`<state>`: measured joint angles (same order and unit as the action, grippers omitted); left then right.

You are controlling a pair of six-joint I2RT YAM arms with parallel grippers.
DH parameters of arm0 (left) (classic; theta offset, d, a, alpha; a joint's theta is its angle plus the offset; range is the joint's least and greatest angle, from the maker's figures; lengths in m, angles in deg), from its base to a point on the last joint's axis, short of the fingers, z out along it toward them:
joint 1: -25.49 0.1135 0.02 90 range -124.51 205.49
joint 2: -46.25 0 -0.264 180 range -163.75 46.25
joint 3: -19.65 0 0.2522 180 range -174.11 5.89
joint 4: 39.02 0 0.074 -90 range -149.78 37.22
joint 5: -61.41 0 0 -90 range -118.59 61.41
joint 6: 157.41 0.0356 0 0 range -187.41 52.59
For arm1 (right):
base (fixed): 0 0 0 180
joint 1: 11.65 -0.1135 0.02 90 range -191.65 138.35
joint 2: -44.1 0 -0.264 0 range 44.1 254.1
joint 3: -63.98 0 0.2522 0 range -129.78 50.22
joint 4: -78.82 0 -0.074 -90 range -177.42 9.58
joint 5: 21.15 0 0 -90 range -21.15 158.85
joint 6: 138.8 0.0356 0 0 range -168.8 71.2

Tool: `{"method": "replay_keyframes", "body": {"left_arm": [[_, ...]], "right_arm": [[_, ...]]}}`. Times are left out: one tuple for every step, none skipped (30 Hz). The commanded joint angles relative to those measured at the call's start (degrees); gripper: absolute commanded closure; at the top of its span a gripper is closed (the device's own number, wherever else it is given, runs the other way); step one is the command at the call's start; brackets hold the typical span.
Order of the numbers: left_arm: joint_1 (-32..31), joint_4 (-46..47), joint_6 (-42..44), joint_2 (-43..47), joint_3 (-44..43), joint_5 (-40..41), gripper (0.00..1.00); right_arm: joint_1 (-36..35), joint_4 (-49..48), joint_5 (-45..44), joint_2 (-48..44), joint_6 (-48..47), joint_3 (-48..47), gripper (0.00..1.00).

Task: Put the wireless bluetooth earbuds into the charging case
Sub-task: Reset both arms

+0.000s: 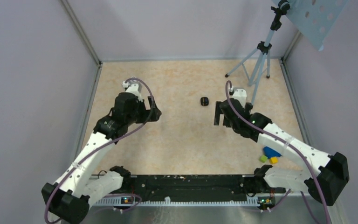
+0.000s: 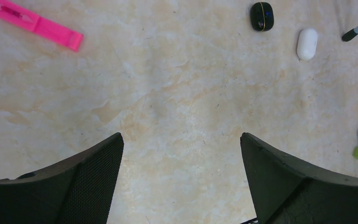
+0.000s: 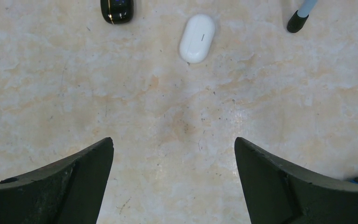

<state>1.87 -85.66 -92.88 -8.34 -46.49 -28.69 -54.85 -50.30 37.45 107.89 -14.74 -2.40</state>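
The left claw [image 2: 182, 137] stands spread as wide as it goes. Nothing is between its two dark fingers [image 2: 93, 172], and they touch nothing, with bare marbled counter [image 2: 168, 93] below them. The right claw [image 3: 173, 140] is spread just as wide and is also empty, hanging over the counter.

The charging case [image 3: 197, 31] lies flat on the counter ahead of the right claw, a little right of the middle of its gap and well apart from both fingertips. It is tilted slightly and has a short dark mark on its upper face. In the left wrist view it lies far off to the upper right.

A small black oval object [image 3: 116, 9] with a thin gold line lies near the case. A blue mark on it is too small to read. A tripod foot [image 3: 300, 18] rests on the case's other side. A pink strip [image 2: 32, 23] lies in the far left of the left wrist view, with no lettering that can be read.
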Motion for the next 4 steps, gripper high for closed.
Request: {"method": "replay_keyframes", "body": {"left_arm": [[0.1,2.9,-1.2,-1.0,-1.1,0.7,0.01],[0.1,2.7,-1.4,-1.3,-1.3,0.7,0.01],[0.1,2.6,-1.9,-1.4,-1.4,0.8,0.01],[0.1,2.6,-2.2,-1.4,-1.3,1.1,0.01]], "right_arm": [[0.4,-3.3,0.5,-2.6,0.5,-0.2,0.01],[0.4,-3.8,0.8,-3.1,0.8,0.1,0.01],[0.4,-4.6,1.4,-3.7,0.7,0.6,0.01],[0.4,-5.6,2.0,-4.3,0.5,1.0,0.01]]}}
